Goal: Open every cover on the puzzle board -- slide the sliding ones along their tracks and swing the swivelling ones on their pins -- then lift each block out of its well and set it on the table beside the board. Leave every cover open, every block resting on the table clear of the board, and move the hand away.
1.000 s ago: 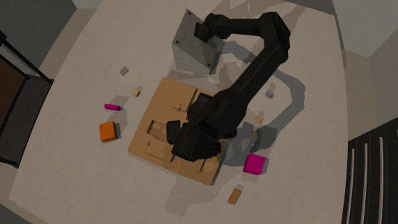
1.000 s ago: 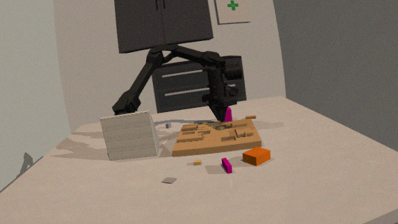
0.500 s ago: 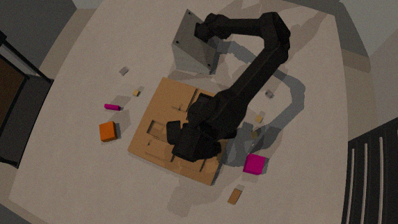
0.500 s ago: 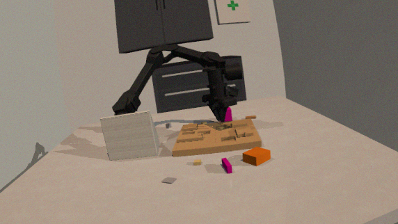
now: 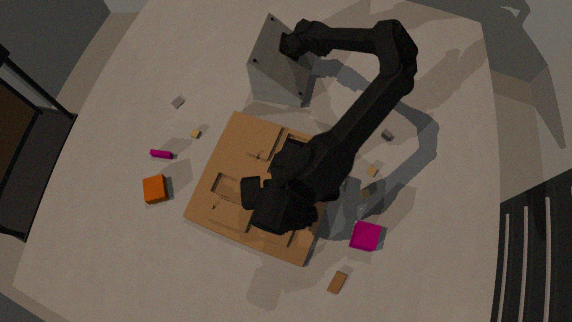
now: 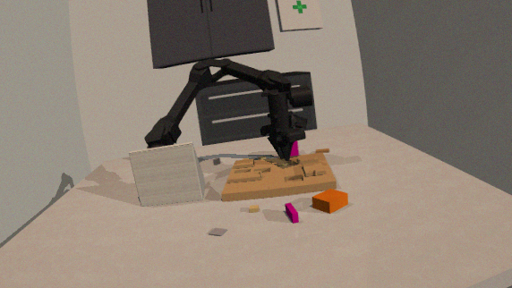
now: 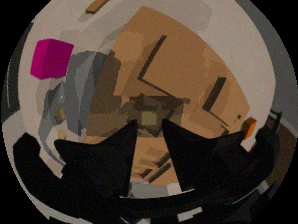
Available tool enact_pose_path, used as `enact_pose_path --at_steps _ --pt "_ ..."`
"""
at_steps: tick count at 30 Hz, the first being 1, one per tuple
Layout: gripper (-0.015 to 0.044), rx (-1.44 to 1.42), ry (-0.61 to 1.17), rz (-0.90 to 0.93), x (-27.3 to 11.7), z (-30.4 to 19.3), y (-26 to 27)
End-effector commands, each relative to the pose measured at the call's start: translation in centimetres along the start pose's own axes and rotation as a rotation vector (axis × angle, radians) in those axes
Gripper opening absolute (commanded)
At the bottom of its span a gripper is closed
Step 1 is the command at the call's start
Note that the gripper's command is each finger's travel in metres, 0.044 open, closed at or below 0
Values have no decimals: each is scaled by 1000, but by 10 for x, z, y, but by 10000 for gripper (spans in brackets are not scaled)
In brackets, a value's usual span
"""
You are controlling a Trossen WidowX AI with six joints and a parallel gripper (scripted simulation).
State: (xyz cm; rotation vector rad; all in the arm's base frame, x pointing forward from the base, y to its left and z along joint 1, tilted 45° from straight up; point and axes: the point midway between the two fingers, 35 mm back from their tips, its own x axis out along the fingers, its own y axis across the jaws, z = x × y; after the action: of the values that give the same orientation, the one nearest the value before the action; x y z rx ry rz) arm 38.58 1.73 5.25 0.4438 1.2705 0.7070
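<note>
Lifting target: a pale, small block [image 7: 148,118], down in a shadowed well of the puzzle board [image 5: 235,145] [image 6: 277,190] [image 7: 185,55]; it appears uncovered in the wrist view.
Long axis of the pale block: cannot tell; its upper face looks nearly square, so either pair of sides might serve.
Fingertips to block: in the wrist view the block shows between the two tips and slightly beyond them, near the middle of their gap; no contact can be made out.
Gripper [image 5: 282,207] [image 6: 286,158] [image 7: 149,121]: released, parted partway with nothing between the fingers, pointing down over the board.
Next move: probably a small correction toward the block, then a straight descent with one finger on either side and a close.
Well walls: the nearest edges; a tip set down off centre could land on a rim and stop short of the block.
Board's near side in the exterior view: an open well [image 5: 227,186] shows beside the hand in the top view, with no block visible in it.
Table beyond the board: a magenta cube [image 5: 366,236] [image 6: 294,148] [image 7: 51,59] stands off one side, an orange block [image 5: 155,189] [image 6: 330,200] [image 7: 249,128] off the opposite side.
Set-down room: the stretch between the magenta cube and the brown block [image 5: 337,282] [image 6: 322,151] [image 7: 97,5] looks usable, outside the board's edge.
</note>
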Motion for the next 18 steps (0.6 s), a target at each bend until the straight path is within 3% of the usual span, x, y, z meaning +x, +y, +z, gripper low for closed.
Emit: enact_pose_path --at_steps 1,18 --pt "144 8 -1 5 5 -1 0" --pt "144 8 -1 6 14 -1 0"
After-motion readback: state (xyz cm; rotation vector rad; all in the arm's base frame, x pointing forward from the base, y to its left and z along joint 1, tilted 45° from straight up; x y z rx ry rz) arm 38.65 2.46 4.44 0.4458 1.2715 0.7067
